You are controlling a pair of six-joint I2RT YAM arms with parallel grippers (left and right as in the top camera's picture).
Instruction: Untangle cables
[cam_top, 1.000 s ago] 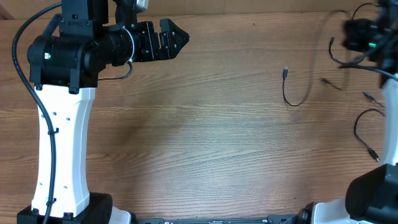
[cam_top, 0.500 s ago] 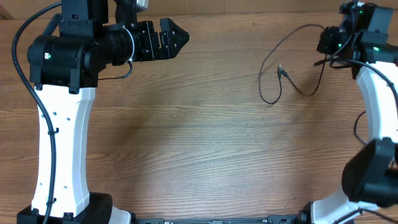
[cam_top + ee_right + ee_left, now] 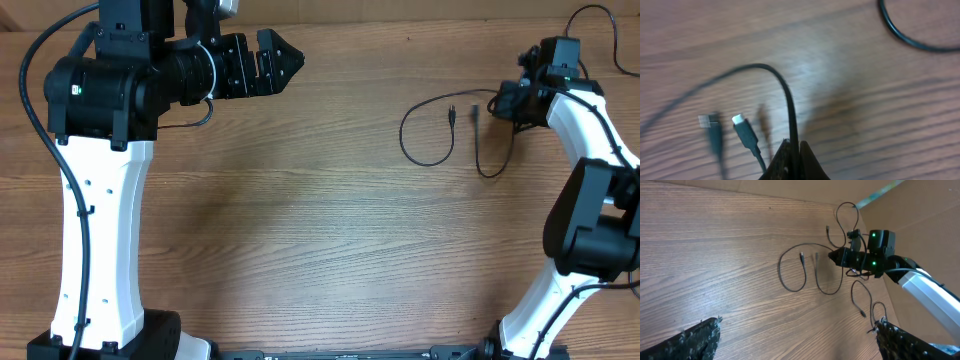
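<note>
One cable's two ends loop left of the right gripper (image 3: pixel 508 100), clamped on it; left gripper (image 3: pixel 288 62), spread, sits farther.

Left fingers (image 3: pixel 286 56) wide, right fingers (image 3: pixel 781 164) together

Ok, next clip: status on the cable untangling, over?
Left hand open, parked well clear. Right hand shut on one cable, two plug ends loose beside it. Nothing in the way.
</note>
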